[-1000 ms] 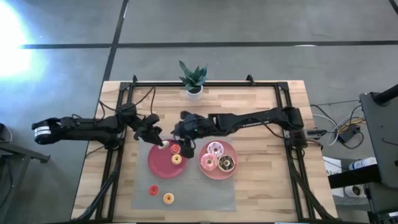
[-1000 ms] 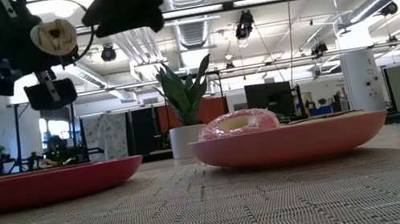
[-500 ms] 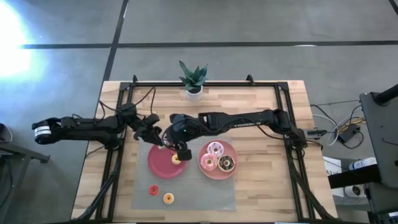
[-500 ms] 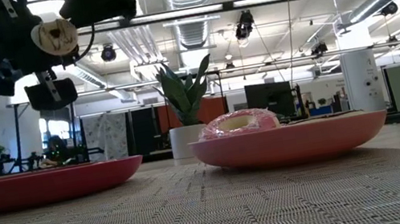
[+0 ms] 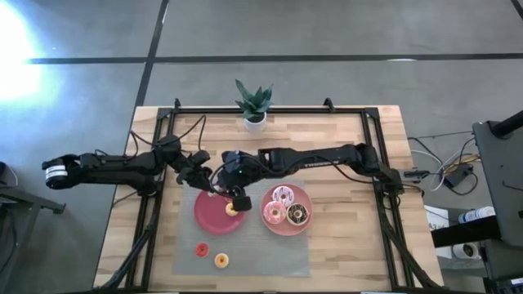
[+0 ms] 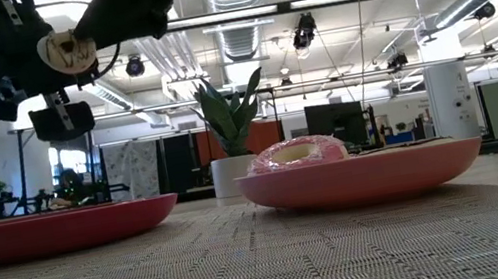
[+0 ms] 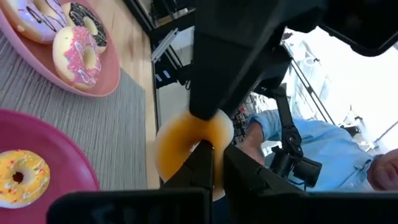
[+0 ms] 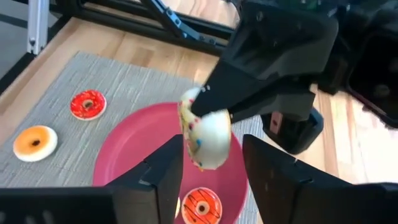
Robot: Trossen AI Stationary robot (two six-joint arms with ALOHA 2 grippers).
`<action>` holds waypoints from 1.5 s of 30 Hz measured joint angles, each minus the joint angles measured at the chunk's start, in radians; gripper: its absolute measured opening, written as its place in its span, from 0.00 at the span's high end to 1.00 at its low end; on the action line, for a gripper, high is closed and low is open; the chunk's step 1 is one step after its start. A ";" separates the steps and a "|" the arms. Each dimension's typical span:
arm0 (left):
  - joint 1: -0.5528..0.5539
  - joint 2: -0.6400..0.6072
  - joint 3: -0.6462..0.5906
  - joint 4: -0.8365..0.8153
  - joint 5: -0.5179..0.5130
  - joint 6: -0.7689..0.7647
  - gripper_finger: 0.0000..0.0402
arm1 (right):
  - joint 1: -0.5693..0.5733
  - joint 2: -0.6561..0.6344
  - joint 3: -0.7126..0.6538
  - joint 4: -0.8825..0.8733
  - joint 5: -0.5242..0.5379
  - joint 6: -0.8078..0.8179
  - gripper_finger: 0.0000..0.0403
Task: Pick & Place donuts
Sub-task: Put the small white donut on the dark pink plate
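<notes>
Aloft, left claw grips white donut above red plate.

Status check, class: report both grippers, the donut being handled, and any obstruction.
Left gripper shut on small white sprinkled toy donut above round red plate. Right gripper open, closing in around it. Nothing blocking.

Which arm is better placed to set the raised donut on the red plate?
Left: the left gripper grips the small sprinkled toy donut above the round red plate; the right gripper is open, empty.
</notes>
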State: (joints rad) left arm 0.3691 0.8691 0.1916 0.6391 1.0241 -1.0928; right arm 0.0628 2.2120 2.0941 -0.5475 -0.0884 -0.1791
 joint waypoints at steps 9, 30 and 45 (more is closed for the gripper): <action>0.000 0.003 0.004 0.001 0.000 0.010 1.00 | -0.008 0.024 0.006 0.012 -0.043 0.021 0.80; 0.000 -0.129 0.014 -0.256 -0.305 0.077 0.69 | -0.032 0.024 -0.092 -0.033 -0.124 0.355 0.97; -0.105 -0.392 0.583 -1.171 -0.851 0.613 0.81 | -0.062 0.084 -0.170 0.243 -0.132 0.896 0.97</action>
State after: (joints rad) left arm 0.2638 0.4770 0.7746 -0.5315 0.1726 -0.4798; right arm 0.0007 2.2963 1.9237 -0.3047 -0.2203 0.7168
